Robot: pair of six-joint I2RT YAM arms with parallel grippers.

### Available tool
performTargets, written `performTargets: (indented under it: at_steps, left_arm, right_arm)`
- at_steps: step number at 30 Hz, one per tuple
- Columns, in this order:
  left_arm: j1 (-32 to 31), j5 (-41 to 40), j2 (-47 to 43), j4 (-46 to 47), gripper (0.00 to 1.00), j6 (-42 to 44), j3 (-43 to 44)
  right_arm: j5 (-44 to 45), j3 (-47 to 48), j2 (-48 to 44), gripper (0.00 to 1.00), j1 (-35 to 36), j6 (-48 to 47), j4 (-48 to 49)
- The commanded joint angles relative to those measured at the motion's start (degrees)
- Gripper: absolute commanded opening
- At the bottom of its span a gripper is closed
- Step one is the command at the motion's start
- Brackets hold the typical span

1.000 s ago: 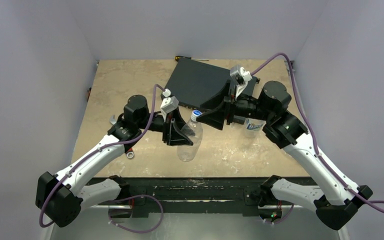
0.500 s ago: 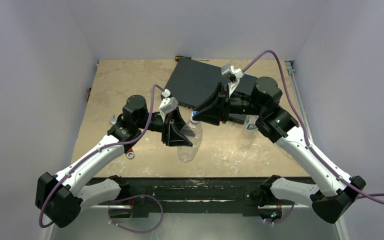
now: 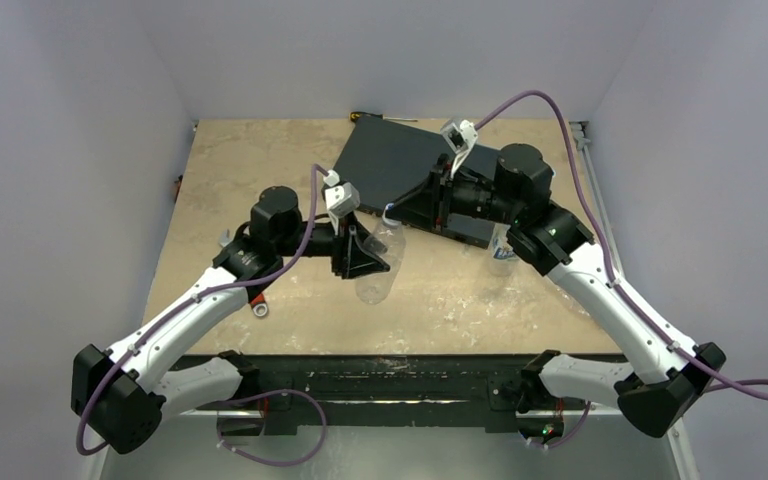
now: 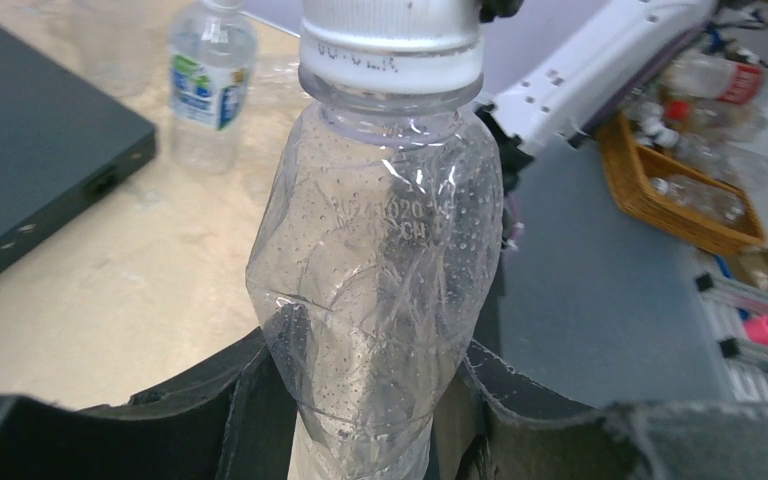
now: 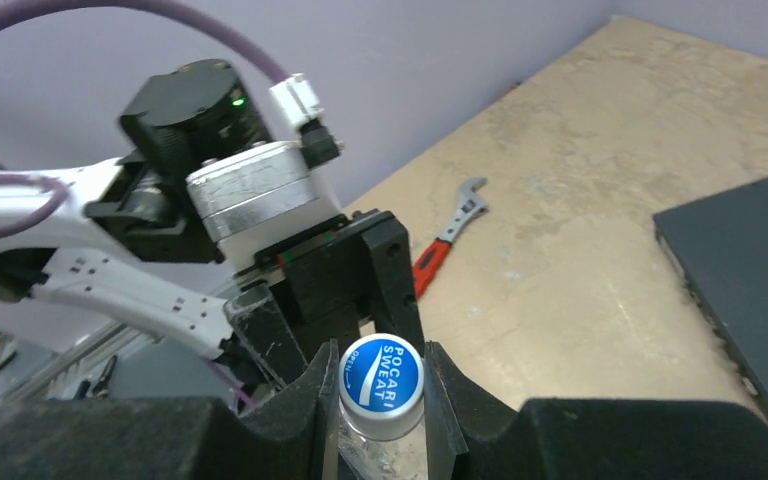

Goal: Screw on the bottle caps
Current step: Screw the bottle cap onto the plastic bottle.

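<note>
i counted one cap [image 5: 382,378] and several bottles: left gripper [image 3: 365,262] clamped the bare bottle [image 4: 380,280], right gripper [image 5: 382,388] pinched the cap, labelled bottle [image 4: 210,85] near the black box [image 3: 400,165].

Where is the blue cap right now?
Right wrist view, bottom centre: the blue cap sits atop the clear bottle, between the right gripper's fingers; the left gripper holds the bottle's body.

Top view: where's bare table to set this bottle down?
Bare: table left of the black box, and the near strip between the arms. Crowded: centre, where left gripper holds the bottle and right gripper its cap.
</note>
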Motion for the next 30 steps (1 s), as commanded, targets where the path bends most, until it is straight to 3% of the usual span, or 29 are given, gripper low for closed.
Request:
performTargets:
  at_steps: [1,7,12,17,21,22,23,26,28,30]
  left_arm:
    - [0.23,-21.28,0.21,-0.91,0.00,3.64,4.15]
    - [-1.88,-38.00,1.36,4.16,0.00,4.97,5.85]
    - [-8.72,-53.75,3.63,8.70,0.00,9.88,7.35]
    - [-12.68,-64.38,6.08,13.58,0.00,11.42,7.51]
    - [-13.72,-66.68,6.88,14.95,0.00,12.21,6.83]
    - [-13.74,-66.40,6.74,14.32,0.00,12.29,6.54]
    - [-13.76,-65.85,6.44,13.54,0.00,12.35,6.18]
    - [-13.64,-62.49,5.25,10.15,0.00,12.47,4.72]
    - [-13.20,-58.87,4.50,7.25,0.00,12.12,4.05]
    - [-11.87,-53.38,3.70,5.39,0.00,11.05,3.10]
  right_arm:
    - [10.84,3.86,1.09,0.00,0.66,1.49,-8.91]
    - [26.53,7.91,5.39,0.00,4.10,6.91,-14.91]
    - [41.41,14.26,12.47,0.00,9.03,13.60,-22.31]
    - [47.97,18.05,18.08,0.00,10.87,18.94,-24.84]
    - [48.94,18.91,19.12,0.00,11.14,20.96,-23.64]
    - [47.27,19.09,18.80,0.05,11.12,21.19,-23.39]
    - [47.24,19.12,18.16,0.16,10.86,20.67,-22.86]
    - [45.72,19.22,14.69,0.59,9.05,18.02,-21.26]
    - [43.19,18.81,12.22,0.77,6.68,15.60,-20.08]
    - [40.49,17.97,9.61,0.86,4.27,12.86,-18.82]
